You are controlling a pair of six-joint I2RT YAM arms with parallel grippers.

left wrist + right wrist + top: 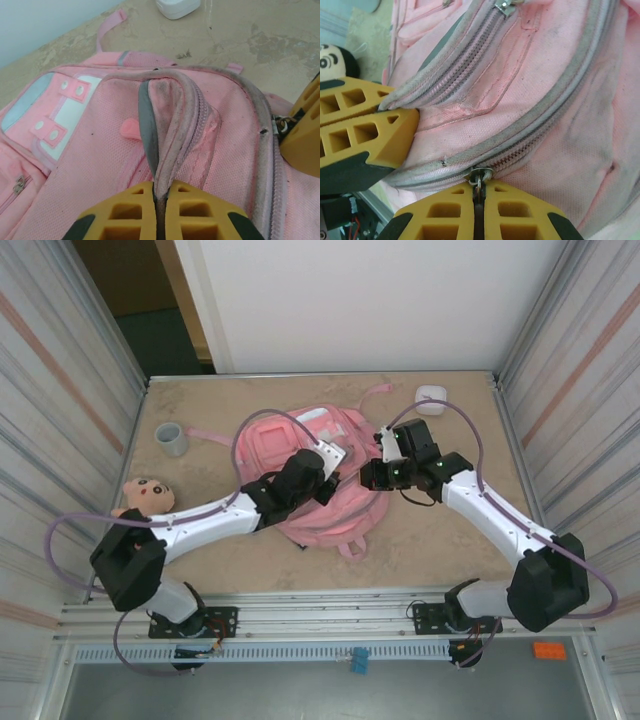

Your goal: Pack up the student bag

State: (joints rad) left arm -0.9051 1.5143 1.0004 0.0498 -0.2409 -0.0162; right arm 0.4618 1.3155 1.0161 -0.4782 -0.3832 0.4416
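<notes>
Left gripper (pixel 160 194) is pressed together on a raised fold of zipper edge (pixel 170 125) on the student bag (pixel 268 436), pinching the fabric between its yellow fingers. Right gripper (pixel 479 192) is clamped on a metal zipper pull (pixel 479 175) just beside that fold. The student bag lies flat on the desk (pixel 240 555), between the two arms. Left of the bag are a grey cup (pixel 171 438) and a doll (pixel 148 494). Beyond the bag's far right corner sits a small white object (pixel 431 394).

Both arms angle inward, left gripper (pixel 160 199) and right gripper (pixel 479 194) pinched closed.
</notes>
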